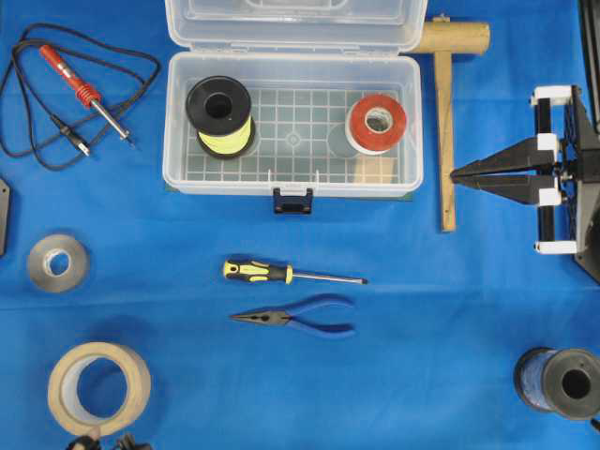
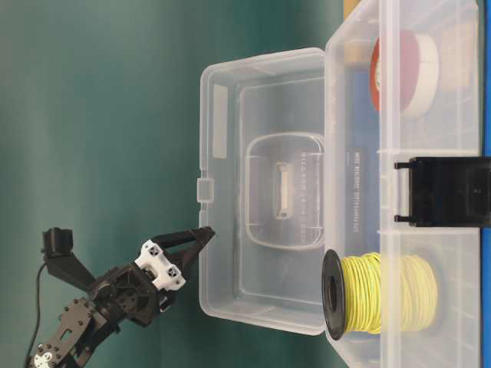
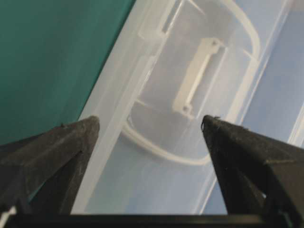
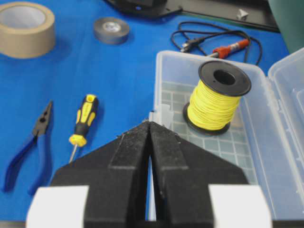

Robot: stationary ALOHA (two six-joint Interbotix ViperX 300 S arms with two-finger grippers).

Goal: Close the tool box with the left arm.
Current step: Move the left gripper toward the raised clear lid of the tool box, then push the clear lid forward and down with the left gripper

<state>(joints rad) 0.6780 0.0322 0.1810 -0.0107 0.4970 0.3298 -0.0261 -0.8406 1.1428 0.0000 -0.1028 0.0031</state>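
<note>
The clear tool box [image 1: 172, 122] stands open at the back of the blue mat, its lid [image 1: 292, 23] raised upright. Inside are a yellow wire spool [image 1: 219, 115] and a red tape roll [image 1: 377, 123]; the dark blue latch [image 1: 292, 200] hangs at the front. In the table-level view my left gripper [image 2: 201, 234] is behind the lid [image 2: 261, 192], tips at its outer edge. The left wrist view shows that gripper [image 3: 151, 121] open, with the lid [image 3: 180, 156] just ahead. My right gripper [image 1: 455, 175] is shut and empty, right of the box, also seen in the right wrist view [image 4: 150, 123].
On the mat in front lie a screwdriver [image 1: 281, 274] and blue pliers [image 1: 300, 319]. A soldering iron [image 1: 84, 89] is at back left, a wooden mallet [image 1: 446, 122] right of the box. A grey tape roll [image 1: 58, 262], a tan tape roll [image 1: 98, 386] and a dark spool [image 1: 562, 382] sit nearer.
</note>
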